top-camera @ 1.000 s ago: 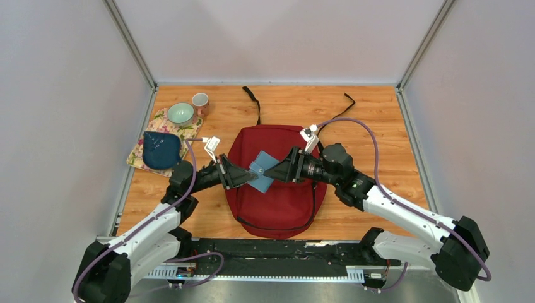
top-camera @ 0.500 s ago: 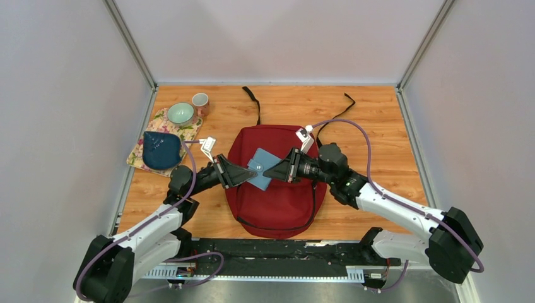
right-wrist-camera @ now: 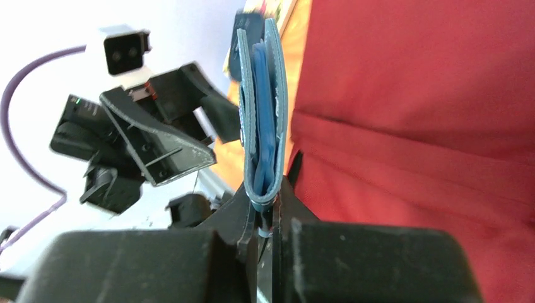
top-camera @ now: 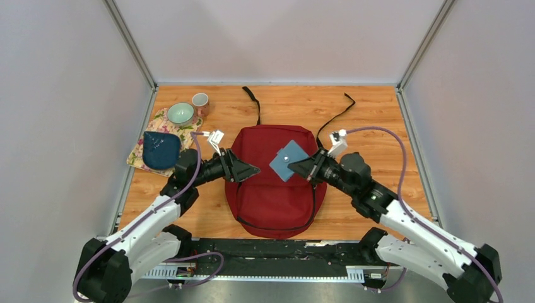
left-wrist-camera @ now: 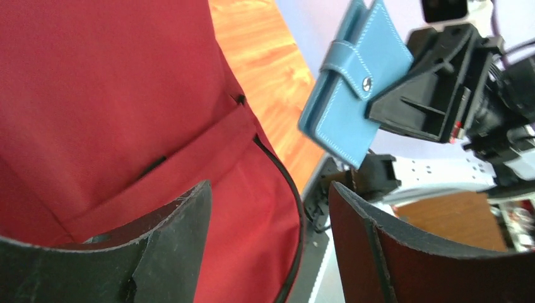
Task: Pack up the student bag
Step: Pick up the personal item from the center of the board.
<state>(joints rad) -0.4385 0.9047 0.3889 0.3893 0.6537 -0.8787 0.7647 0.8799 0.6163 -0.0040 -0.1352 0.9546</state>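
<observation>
- Red fabric marks the bag (top-camera: pixel 271 189), which lies flat in the middle of the wooden table (top-camera: pixel 378 120). Its black straps trail toward the far edge.
- The left arm runs from its base at the near left corner diagonally forward. Its wrist is turned so the left gripper (top-camera: pixel 249 170) points right, over the bag's left edge.
- The left jaws stand apart with nothing between them; in the left wrist view the bag's cloth and black zipper show past the two fingers.
- The right arm comes from the near right corner diagonally forward and left. The right gripper (top-camera: pixel 296 166) points left, over the bag's upper right part.
- The right jaws are clamped on one edge of a teal-blue wallet (top-camera: pixel 287 160), which is held clear above the bag.
- The wallet has pale stitching and a strap closed by a metal snap; in the right wrist view it stands edge-on, upright out of the fingers.
- The two grippers face each other, apart, with the wallet's free end toward the left one.
- At the far left, a floral mat (top-camera: pixel 142 158) bears a dark blue pouch (top-camera: pixel 159 149) and a green bowl (top-camera: pixel 180 113); a cup (top-camera: pixel 200 101) stands just beside the bowl.
</observation>
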